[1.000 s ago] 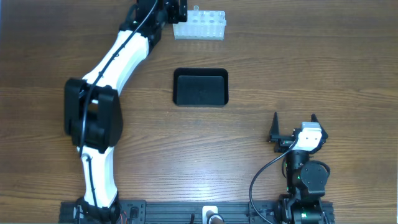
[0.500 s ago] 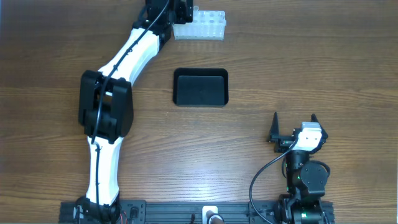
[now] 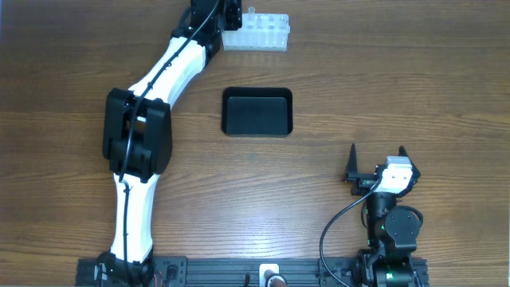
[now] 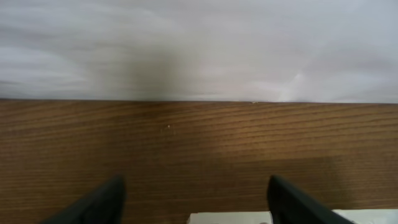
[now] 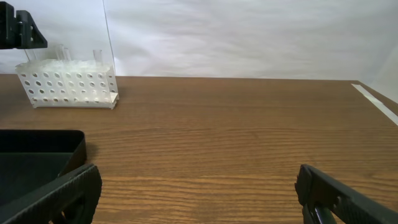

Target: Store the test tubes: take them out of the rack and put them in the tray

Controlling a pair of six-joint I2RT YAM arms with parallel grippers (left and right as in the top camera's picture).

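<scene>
A white perforated rack [image 3: 256, 33] with clear test tubes [image 5: 63, 53] stands at the far middle of the table. My left gripper [image 3: 226, 14] hovers at the rack's left end. Its fingers [image 4: 99, 202] are spread open with nothing between them, and a corner of the rack [image 4: 261, 218] lies just under them. The black tray [image 3: 256, 112] sits in front of the rack with nothing in it. My right gripper [image 3: 374, 163] stays open near its base, far from both. In the right wrist view, the rack [image 5: 68, 84] and the tray's corner [image 5: 37, 155] lie off to one side.
A white wall [image 4: 199, 43] rises right behind the rack at the table's far edge. Bare wooden tabletop [image 3: 398, 80] stretches to the right of the rack and tray. A strip of tape [image 5: 376, 102] marks the table's right side.
The left arm's elbow swung to the right and its gripper shifted closer to the rack's left end. The right arm, rack and tray have stayed put.
</scene>
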